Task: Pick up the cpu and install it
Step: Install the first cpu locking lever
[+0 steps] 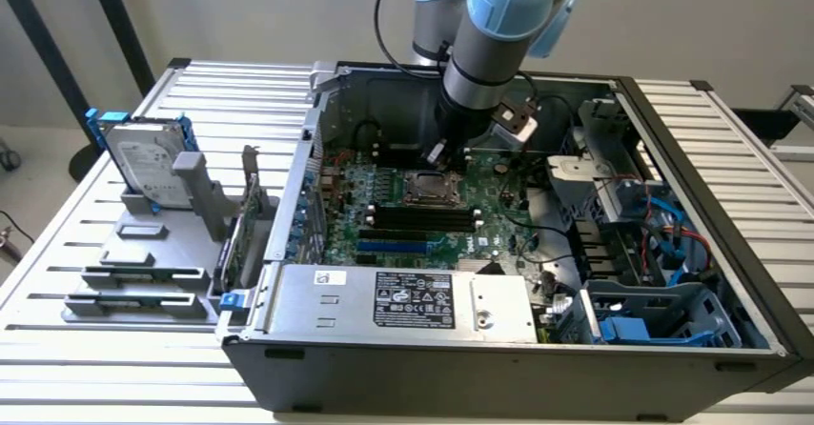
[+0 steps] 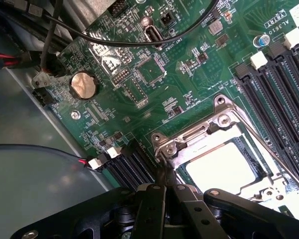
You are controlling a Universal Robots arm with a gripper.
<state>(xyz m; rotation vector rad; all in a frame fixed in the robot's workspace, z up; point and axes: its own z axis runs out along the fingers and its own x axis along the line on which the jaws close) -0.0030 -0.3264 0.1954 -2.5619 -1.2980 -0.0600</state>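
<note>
The end effector (image 2: 167, 186) is clenched with its fingers pressed together, nothing visibly held between them, its tip set at the corner of the socket frame (image 2: 189, 142) on the motherboard (image 2: 139, 79). The cpu (image 2: 220, 167) is seen lying inside that socket frame, its pale top exposed. Were the tip pushed sideways against the socket frame, the cpu could be shifted or the contacts beneath bent. The black cable (image 2: 134, 42) beyond the socket frame could be snagged.
</note>
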